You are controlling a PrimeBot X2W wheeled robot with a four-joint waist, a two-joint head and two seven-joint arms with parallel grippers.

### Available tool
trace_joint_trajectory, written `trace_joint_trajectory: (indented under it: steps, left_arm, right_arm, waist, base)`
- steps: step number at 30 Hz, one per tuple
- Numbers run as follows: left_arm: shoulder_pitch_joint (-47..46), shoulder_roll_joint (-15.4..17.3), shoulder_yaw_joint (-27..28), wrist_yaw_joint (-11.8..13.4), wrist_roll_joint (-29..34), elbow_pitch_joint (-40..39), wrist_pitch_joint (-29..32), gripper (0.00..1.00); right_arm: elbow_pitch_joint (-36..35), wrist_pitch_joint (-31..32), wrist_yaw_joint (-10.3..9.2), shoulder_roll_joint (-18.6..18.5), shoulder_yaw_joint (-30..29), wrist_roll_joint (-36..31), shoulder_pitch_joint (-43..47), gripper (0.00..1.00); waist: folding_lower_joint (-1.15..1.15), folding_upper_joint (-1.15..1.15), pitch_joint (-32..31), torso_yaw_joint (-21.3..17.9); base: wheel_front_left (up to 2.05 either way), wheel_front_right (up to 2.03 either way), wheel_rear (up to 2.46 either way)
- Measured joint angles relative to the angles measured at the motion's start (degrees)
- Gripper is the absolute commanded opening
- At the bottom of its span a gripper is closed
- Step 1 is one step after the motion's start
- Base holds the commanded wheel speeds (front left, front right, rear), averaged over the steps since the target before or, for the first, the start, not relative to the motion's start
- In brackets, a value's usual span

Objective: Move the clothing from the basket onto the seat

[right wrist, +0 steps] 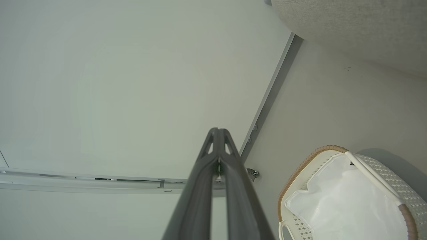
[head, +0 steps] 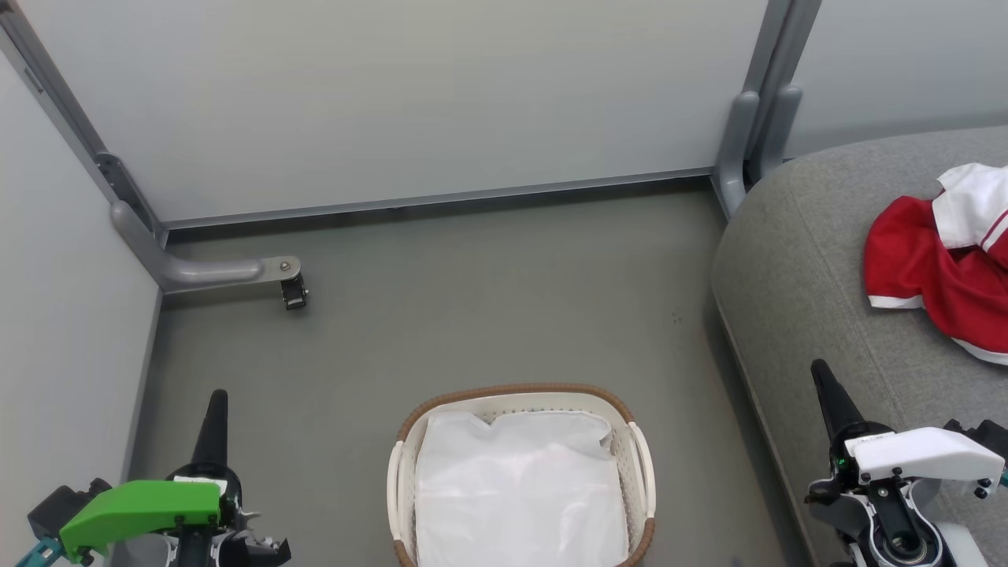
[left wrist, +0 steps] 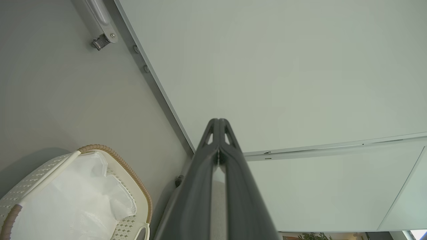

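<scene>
Holds left gripper (head: 216, 409) and right gripper (head: 824, 379) clenched, empty, flanking the basket (head: 516, 390), with clothing (head: 913, 268) on the seat (head: 795, 260) beyond the right gripper.

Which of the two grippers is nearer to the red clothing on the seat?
The right gripper, with the white cover: it is at the seat where the clothing lies. The left gripper, green-covered, is on the basket's left side.

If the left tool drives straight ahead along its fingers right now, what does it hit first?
Most likely the pale wall panel: in the left wrist view the shut left tool points straight at it. The basket lies off to one side, out of that line. How far off the panel is, I cannot tell.
</scene>
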Motion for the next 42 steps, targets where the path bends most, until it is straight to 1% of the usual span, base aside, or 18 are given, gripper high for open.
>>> trace_joint_trajectory:
  steps: [33, 42]
  left_arm:
    - [-1.66, 0.07, 1.25, -0.73, -13.15, -0.87, 3.53, 0.0]
    - [-1.76, 0.07, 1.3, -0.73, -13.45, -0.94, 3.57, 0.0]
  right_arm:
    - [-1.77, 3.52, -0.02, -0.08, -1.51, 13.33, 0.01, 0.0]
    - [-1.82, 3.53, -0.02, -0.08, -1.55, 13.65, 0.01, 0.0]
  waist:
    - [0.0, 0.0, -0.37, -0.17]
    - [0.0, 0.0, -0.38, -0.18]
  base:
    - [0.0, 0.0, 0.0]
    - [0.0, 0.0, 0.0]
